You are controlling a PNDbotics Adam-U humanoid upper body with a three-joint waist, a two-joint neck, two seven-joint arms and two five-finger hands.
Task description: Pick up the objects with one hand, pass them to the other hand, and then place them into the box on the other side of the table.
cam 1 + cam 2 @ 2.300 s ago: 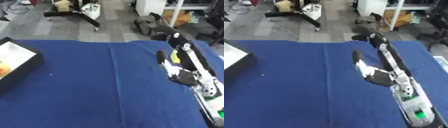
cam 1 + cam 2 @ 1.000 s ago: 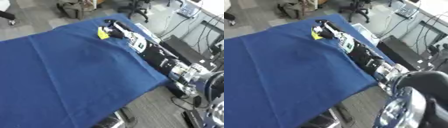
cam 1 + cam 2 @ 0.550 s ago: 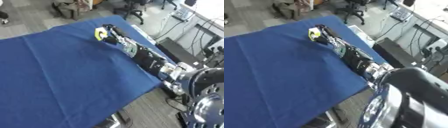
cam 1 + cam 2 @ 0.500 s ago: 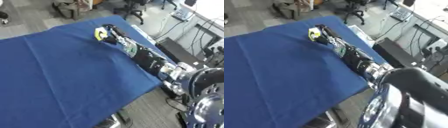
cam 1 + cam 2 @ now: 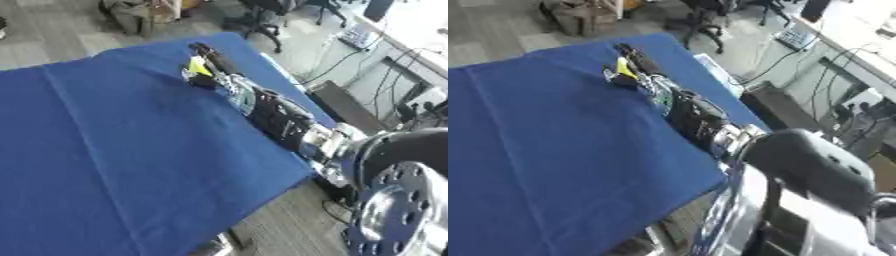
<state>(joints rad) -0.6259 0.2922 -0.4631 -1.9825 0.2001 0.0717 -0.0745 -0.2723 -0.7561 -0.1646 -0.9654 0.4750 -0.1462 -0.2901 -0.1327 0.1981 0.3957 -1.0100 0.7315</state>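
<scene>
yellow object (image 5: 198,67) (small) pinched by right robot hand (image 5: 203,75).

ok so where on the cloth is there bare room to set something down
Nearly all of the blue cloth is bare: the whole stretch left of the right arm, down to the near edge. The only crowded spot is the far right corner, where the right hand lies at a yellow object.

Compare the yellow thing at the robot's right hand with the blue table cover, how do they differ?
The yellow thing is small and bright; the blue table cover is broad and dark. The yellow thing sits at the right hand; the cover lies flat, faintly creased. Both are plain-coloured.
</scene>
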